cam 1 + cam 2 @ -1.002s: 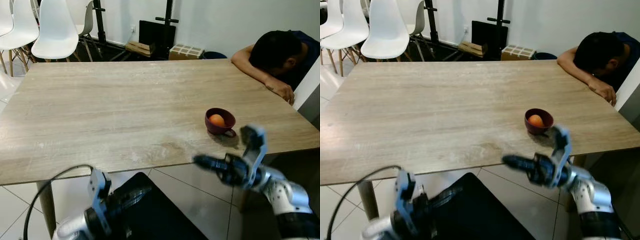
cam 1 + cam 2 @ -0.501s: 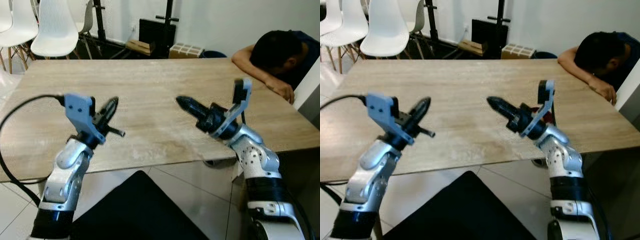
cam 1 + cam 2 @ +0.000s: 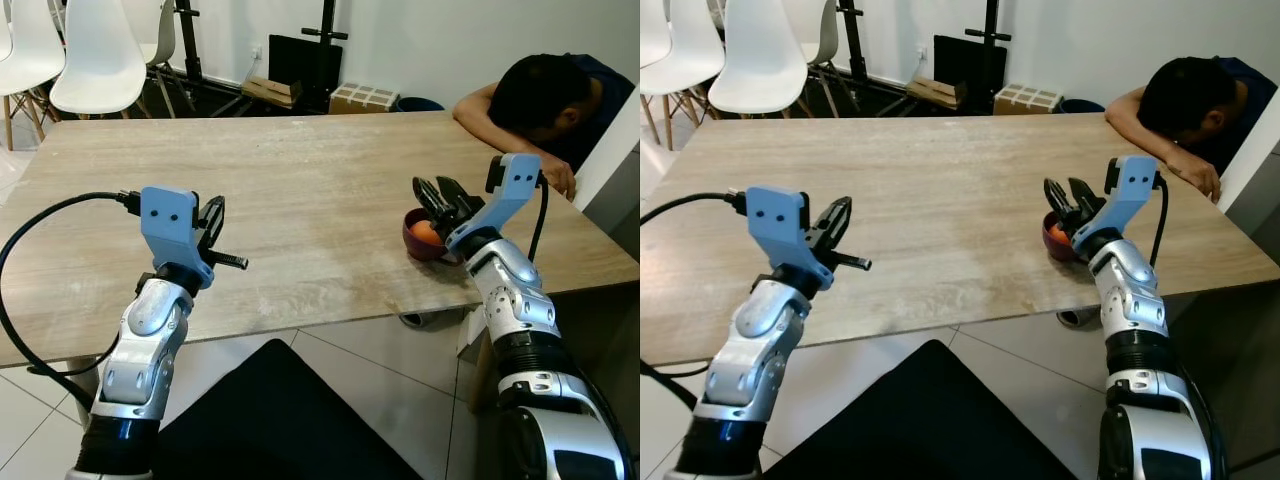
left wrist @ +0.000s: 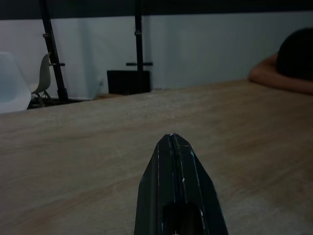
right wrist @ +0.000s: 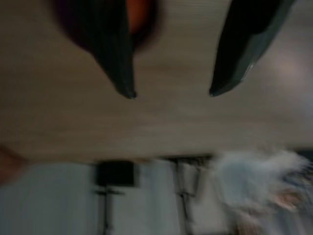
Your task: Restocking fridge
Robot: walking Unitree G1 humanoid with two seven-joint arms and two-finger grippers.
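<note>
White chairs (image 3: 95,55) stand beyond the far left corner of the wooden table (image 3: 300,190). Near them, against the back wall, are black stands (image 3: 185,45), a dark flat box (image 3: 305,65) and a cardboard box (image 3: 363,98) on the floor.

The left gripper (image 3: 212,222) is raised over the near left part of the table, its black cable (image 3: 40,230) looping out to the side. Its two black fingers are pressed together with nothing between them; the left wrist view shows them as one closed dark wedge (image 4: 177,191) pointing across the bare wood toward the far wall.

Close to the near edge, below the table, a black shape (image 3: 270,420) lies over the pale tiled floor (image 3: 400,400).

Farther right, a small dark red cup (image 3: 420,240) sits on the table not far from its near right edge, and inside it lies an orange round thing (image 3: 428,233), which may be a fruit or an egg; I cannot tell which. The right gripper (image 3: 438,192) hangs just above the cup, fingers spread apart and empty, its tips pointing away from the robot over the cup's far side. The right wrist view is blurred, yet it shows the two fingers (image 5: 117,58) parted, with the cup and its orange content behind one of them.

At the far right corner a person (image 3: 540,95) leans over the table, head down on a folded arm, one hand (image 3: 555,175) resting on the wood just beyond the right gripper's blue wrist housing (image 3: 510,180).
</note>
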